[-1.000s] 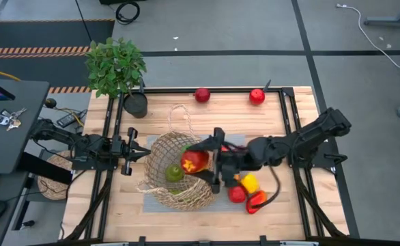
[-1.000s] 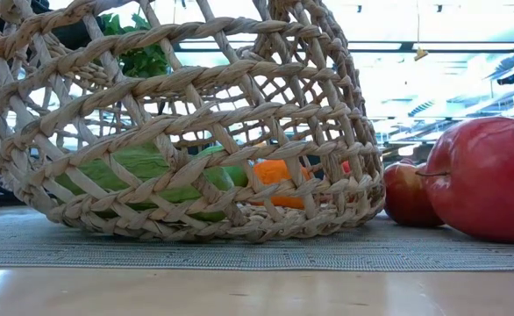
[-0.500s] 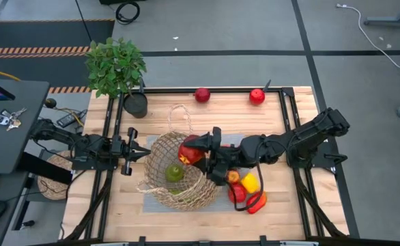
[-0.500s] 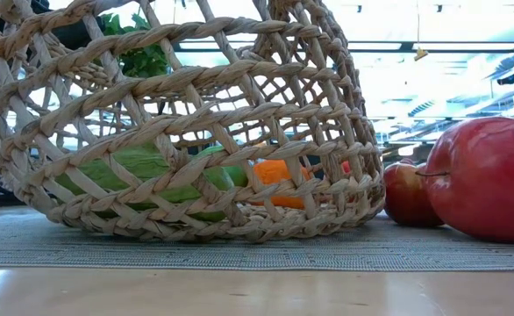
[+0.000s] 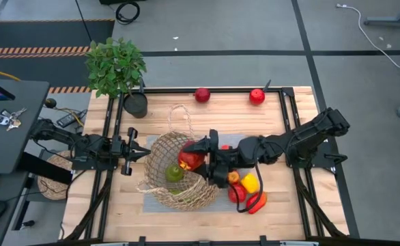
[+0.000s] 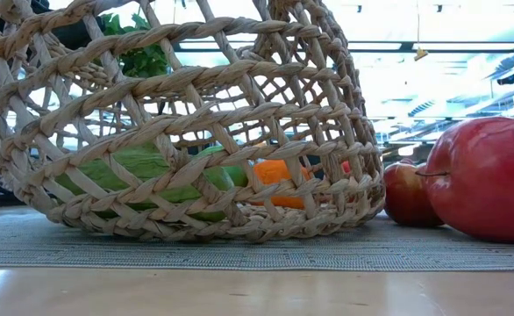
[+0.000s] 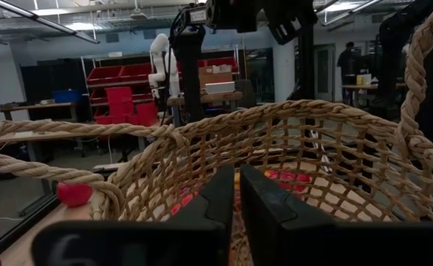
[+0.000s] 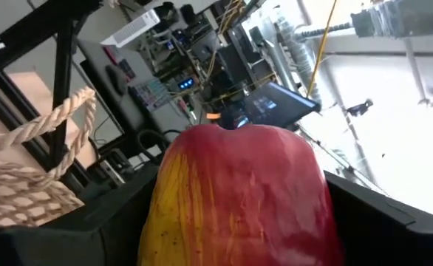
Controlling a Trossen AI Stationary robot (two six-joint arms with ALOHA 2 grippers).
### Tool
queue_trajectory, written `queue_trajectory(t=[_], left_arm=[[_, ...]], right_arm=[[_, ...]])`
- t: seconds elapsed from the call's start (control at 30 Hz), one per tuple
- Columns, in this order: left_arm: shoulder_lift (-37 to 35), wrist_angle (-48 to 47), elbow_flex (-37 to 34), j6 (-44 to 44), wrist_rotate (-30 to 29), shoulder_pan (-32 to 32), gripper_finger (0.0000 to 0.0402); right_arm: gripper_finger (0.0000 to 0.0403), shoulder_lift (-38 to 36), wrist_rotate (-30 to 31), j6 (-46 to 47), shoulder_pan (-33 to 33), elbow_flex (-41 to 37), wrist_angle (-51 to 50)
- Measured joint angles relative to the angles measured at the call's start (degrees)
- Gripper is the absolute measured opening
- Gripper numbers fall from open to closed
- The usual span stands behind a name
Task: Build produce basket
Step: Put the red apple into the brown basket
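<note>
We count one basket [image 5: 176, 171], one potted plant [image 5: 117, 67], and two red fruits [image 5: 202, 95] at twelve o'clock on the surface [image 5: 295, 212].

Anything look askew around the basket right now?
Yes: the wicker basket sags lopsided, its rim close to the shut left end effector. Two red fruits sit apart at the table's far edge.

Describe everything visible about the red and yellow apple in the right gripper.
The apple is large and glossy, mostly red with a yellow patch on one side and fine speckles. It sits between the fingers of the right gripper, which stand wide around it, one on each side. From above it hangs over the right side of the basket, at its open rim. Whether it touches the wicker cannot be told. Nothing of a stem shows.
</note>
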Motion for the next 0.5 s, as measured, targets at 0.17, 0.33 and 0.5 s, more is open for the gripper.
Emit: queue_trajectory(t=[0.17, 0.33, 0.5], left_arm=[[0.0, 0.0, 0.0, 0.0, 0.0, -0.01, 0.0034], [0.01, 0.0, 0.0, 0.0, 0.0, -0.01, 0.0028], [0.01, -0.04, 0.01, 0.0, 0.0, -0.02, 0.0033]], right_arm=[[0.0334, 0.29, 0.01, -0.13, -0.9, -0.2, 0.07], [0.0334, 1.32, -0.06, -0.6, -2.38, -0.3, -0.21], [0.0334, 2.85, 0.33, -1.82, -3.93, -0.28, 5.11]])
